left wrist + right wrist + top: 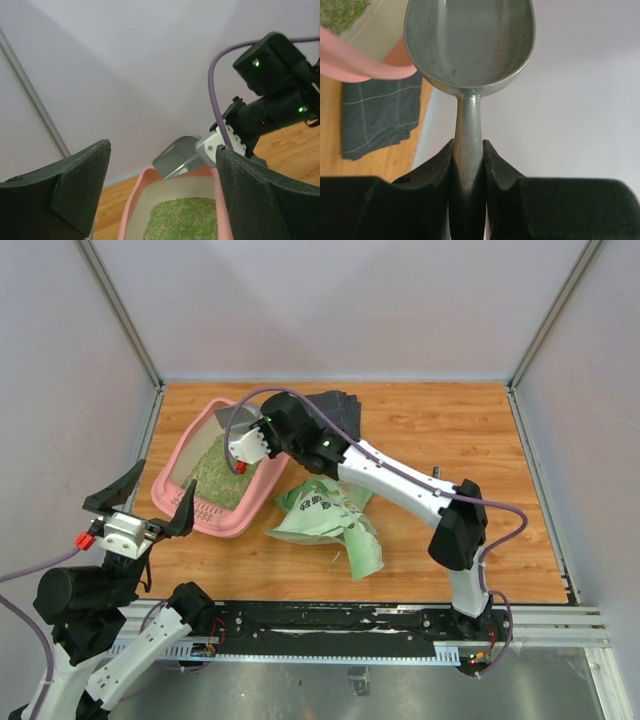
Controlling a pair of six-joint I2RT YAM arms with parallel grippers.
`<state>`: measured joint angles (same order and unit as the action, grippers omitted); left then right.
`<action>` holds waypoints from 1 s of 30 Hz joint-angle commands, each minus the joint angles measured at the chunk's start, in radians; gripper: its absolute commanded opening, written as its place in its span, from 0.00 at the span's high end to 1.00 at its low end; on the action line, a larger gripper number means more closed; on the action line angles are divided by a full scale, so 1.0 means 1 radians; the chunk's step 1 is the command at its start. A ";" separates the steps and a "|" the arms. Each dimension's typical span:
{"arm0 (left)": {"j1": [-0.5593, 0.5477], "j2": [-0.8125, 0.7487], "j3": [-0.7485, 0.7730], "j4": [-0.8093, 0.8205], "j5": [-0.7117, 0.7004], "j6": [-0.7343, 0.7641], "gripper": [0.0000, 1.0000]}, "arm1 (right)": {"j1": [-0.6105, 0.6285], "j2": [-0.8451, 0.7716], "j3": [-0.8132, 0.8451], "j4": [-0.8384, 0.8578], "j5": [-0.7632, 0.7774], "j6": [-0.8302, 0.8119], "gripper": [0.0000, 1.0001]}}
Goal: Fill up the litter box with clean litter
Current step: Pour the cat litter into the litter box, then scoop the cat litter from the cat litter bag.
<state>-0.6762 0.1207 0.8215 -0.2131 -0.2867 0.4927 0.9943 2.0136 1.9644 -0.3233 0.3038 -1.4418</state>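
Pale walls close in a wooden table (450, 440), and your right gripper (468, 145) is clamped on the handle of the metal scoop (470, 45). Its bowl juts ahead of the fingers and shows bare metal. The pink litter box (235, 525) sits below and just left of that bowl, with clean litter (215, 475) covering only part of its floor, so I judge more loads are needed. The green-and-white bag (325, 515) lies behind the gripper, toward its own base and to the right. I can't tell where its mouth is, so find it before you dip. Hold the bowl level on the way back and tip only once it is well inside the rim. The dark cloth (375, 120) lies just to the right of the box, by its far end. Your left gripper (165, 478) hangs spread wide, holding nothing, with the box just ahead of it.
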 commanded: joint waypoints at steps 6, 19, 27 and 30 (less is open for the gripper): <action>0.004 0.166 0.054 -0.123 0.145 -0.144 0.26 | -0.088 -0.412 -0.264 -0.166 -0.170 0.574 0.99; 0.004 0.426 0.001 -0.119 0.861 -0.013 0.32 | -0.127 -0.960 -0.629 -0.513 -0.110 0.780 0.99; -0.026 0.634 0.042 -0.063 0.994 -0.046 0.46 | -0.128 -1.108 -0.694 -0.670 -0.067 0.860 0.99; -0.087 0.675 0.039 -0.063 0.962 -0.026 0.40 | -0.128 -1.144 -0.704 -0.753 -0.062 0.864 0.99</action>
<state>-0.7052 0.7658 0.8318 -0.3084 0.6407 0.4496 0.8761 0.9146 1.2751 -0.9604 0.2146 -0.6308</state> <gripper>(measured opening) 0.583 0.242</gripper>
